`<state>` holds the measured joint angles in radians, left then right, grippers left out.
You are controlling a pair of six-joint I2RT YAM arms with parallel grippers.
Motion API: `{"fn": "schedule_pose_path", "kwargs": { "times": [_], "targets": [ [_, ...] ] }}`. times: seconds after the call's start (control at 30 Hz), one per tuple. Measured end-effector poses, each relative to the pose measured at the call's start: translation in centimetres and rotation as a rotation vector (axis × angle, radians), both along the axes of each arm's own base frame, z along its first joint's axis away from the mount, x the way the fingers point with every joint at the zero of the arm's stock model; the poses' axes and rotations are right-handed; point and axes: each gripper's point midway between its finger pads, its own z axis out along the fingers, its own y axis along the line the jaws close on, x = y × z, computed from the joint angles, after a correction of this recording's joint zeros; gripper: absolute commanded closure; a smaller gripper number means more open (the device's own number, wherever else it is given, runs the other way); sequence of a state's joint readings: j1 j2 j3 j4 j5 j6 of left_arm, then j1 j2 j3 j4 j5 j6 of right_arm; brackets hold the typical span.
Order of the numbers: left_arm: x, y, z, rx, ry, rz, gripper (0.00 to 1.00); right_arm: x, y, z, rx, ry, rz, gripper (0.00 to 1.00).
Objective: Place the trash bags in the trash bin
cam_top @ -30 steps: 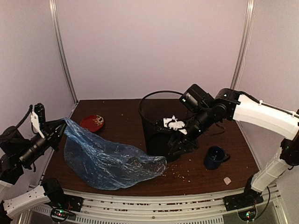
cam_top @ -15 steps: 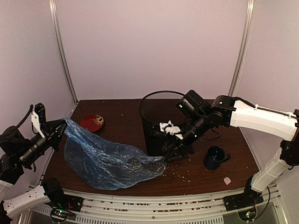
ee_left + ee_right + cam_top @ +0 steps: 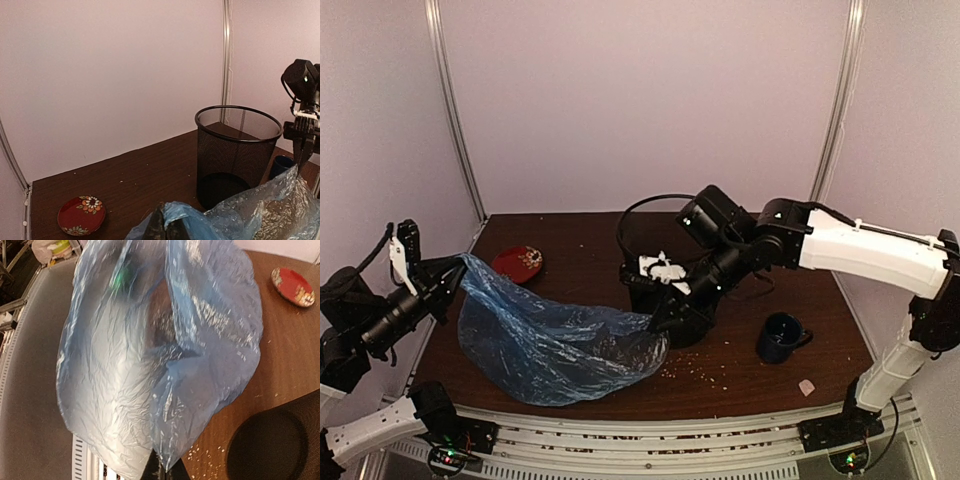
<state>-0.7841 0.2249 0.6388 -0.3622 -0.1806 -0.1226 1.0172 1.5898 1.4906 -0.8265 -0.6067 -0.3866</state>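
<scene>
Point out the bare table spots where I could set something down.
Bare wood lies along the back, between the red plate and the trash bin, and behind the blue mug on the right. Crowded: the trash bag covers the front left, held by the left tool and right tool.

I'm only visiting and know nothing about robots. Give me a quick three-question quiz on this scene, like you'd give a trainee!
1. True or false: the light-blue trash bag already lies inside the black wire-mesh trash bin.
2. In the top view, which thing stands to the right of the bin?
A. a green bottle
B. a dark blue mug
C. a yellow sponge
3. Fill in: the bag is pinched in the jaws of ___ arms.

Key:
1. False. The bag hangs outside, beside the bin.
2. B.
3. Both.
</scene>
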Motion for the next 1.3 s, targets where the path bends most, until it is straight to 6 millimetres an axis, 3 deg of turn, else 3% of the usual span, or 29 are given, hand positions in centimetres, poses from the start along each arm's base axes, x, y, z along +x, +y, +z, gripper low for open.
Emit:
{"fn": "schedule_pose_path", "kwargs": {
  "times": [0.07, 0.17, 0.27, 0.43, 0.53, 0.63, 0.77, 0.97, 1.13, 1.3],
  "targets": [
    [0.0, -0.7, 0.7, 0.005, 0.012, -0.031, 1.00, 0.9, 0.5, 2.7, 0.063, -0.029, -0.006, 1.00],
    [0.0, -1.8, 3.9, -0.023, 0.013, -0.080, 1.00, 2.5, 0.9, 7.3, 0.180, -0.085, -0.029, 1.00],
    [-0.8, -2.4, 9.7, -0.107, -0.043, -0.139, 1.00, 4.2, 0.3, 12.2, 0.303, -0.122, -0.066, 1.00],
    [-3.5, -3.1, 21.6, -0.278, -0.233, -0.291, 1.00, 6.6, -2.7, 21.2, 0.541, -0.153, -0.149, 1.00],
    [-4.6, -4.8, 26.4, -0.343, -0.316, -0.416, 1.00, 7.5, -4.7, 26.5, 0.668, -0.185, -0.181, 1.00],
    [-4.2, -7.8, 29.7, -0.372, -0.350, -0.535, 1.00, 7.7, -6.8, 30.9, 0.773, -0.237, -0.204, 1.00],
    [-1.6, -11.8, 31.9, -0.396, -0.352, -0.612, 1.00, 7.4, -9.7, 34.5, 0.856, -0.295, -0.267, 1.00],
    [3.5, -17.2, 32.2, -0.398, -0.300, -0.626, 1.00, 7.7, -14.0, 37.4, 0.930, -0.390, -0.436, 1.00],
    [6.1, -20.9, 31.3, -0.417, -0.253, -0.659, 1.00, 8.1, -16.7, 37.1, 0.938, -0.442, -0.571, 1.00],
    [7.4, -25.3, 28.6, -0.406, -0.180, -0.713, 1.00, 8.9, -18.6, 35.7, 0.913, -0.478, -0.695, 1.00]
  ]
}}
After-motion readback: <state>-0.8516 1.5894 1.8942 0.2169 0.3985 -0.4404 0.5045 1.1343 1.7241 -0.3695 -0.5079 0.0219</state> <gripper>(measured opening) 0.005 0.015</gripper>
